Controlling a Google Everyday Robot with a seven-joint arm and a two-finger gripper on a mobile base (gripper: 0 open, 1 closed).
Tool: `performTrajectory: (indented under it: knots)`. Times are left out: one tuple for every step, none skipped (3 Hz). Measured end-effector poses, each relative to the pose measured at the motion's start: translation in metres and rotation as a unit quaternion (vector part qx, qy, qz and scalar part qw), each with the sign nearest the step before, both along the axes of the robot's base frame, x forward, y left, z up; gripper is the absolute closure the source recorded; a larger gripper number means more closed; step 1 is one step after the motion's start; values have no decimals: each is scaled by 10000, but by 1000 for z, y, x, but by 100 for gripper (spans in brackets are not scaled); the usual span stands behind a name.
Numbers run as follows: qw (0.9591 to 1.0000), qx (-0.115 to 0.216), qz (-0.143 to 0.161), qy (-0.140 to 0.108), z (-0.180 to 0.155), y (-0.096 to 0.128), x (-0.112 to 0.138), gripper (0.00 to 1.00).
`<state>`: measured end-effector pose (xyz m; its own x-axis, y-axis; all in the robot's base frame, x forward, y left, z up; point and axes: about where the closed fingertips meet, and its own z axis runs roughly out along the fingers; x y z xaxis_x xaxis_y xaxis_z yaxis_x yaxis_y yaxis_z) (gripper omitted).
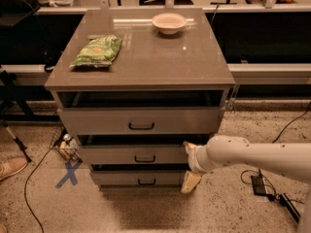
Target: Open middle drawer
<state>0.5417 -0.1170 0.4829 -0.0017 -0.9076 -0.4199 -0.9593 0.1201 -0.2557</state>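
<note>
The middle drawer [116, 155] is the grey-beige front between a taller drawer above and a narrower one below, with a small black bar handle [145, 158]. It stands slightly out from the cabinet, and a dark gap shows above its front. My gripper [188, 164] is at the right end of this drawer front, on a white arm that comes in from the right. It is open: one fingertip [187, 145] is at the drawer's upper right corner and the other [190, 182] hangs down beside the bottom drawer. It holds nothing.
The top drawer [141, 121] and bottom drawer [138, 178] also stand slightly out. On the cabinet top [146, 57] lie a green chip bag [97, 51] and a white bowl [168, 22]. A blue X mark [68, 174] and cables [265, 183] are on the floor.
</note>
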Motion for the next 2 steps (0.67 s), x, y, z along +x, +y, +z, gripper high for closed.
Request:
performTrajectory:
  knots:
    - [9997,-106,-43,-200,-27,-6,26,0]
    - [9992,-166,-110,-338,-52,-7,52,0]
